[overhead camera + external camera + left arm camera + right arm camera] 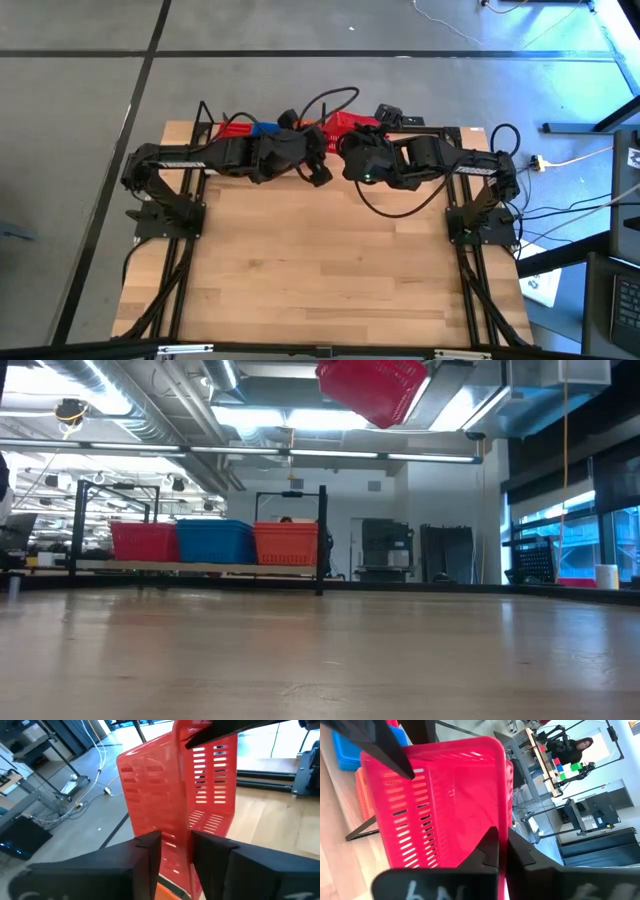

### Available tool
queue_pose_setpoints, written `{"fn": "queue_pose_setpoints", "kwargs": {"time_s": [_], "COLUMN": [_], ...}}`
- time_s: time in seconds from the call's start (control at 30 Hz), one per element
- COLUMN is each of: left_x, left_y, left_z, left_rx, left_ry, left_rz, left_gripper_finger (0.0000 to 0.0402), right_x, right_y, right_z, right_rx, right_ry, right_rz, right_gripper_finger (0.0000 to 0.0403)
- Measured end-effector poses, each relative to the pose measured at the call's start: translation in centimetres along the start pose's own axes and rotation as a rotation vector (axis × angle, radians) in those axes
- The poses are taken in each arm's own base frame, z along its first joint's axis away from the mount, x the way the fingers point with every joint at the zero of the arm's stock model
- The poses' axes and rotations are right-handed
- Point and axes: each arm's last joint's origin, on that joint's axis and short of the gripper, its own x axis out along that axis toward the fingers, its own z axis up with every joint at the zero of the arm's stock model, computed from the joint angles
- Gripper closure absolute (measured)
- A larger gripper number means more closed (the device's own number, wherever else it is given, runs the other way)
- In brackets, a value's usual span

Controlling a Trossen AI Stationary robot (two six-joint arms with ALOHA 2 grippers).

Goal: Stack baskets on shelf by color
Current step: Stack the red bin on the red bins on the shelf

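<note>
A red basket (372, 385) hangs high above the table's far middle, tipped over on one side, between my two grippers. My right gripper (501, 837) is shut on it. My left gripper (176, 842) comes from the other side, with its fingers on either side of the basket's edge and a gap showing between them. On the shelf (200, 568) at the table's far left stand a red basket (145, 542), a blue one (215, 542) and an orange one (285, 543), side by side on their bottoms. My right gripper pinches the red basket's rim (504, 822) between its two fingers, coming from the table's right and slanting a little downward. The basket is lifted clear of the table and shelf, tilted on its side. My left gripper has the basket's opposite rim (182, 827) between its fingers; I cannot tell whether they touch it.
The shelf's black upright posts (322, 540) rise at its two ends. Cables (335, 98) lie behind the table's far edge. The wooden tabletop (320, 260) stretches toward the near edge. A person (575, 747) sits at a bench in the room beyond.
</note>
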Motion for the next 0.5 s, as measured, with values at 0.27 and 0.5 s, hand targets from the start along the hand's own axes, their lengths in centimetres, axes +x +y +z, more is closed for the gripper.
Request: {"fn": "queue_pose_setpoints", "kwargs": {"time_s": [0.27,0.5], "left_x": [0.07,0.05], "left_y": [0.13,0.11], "left_z": [-0.04,-0.09], "left_rx": [0.009,0.013], "left_ry": [0.004,0.009], "left_rz": [0.019,0.02], "left_gripper_finger": [0.0395,0.0399], "right_x": [0.16,0.19], "right_y": [-0.07,-0.03], "right_z": [0.07,0.12], "right_rx": [0.016,0.02], "right_ry": [-0.003,-0.008], "right_rz": [0.011,0.032], "right_gripper_finger": [0.0381,0.0372]}}
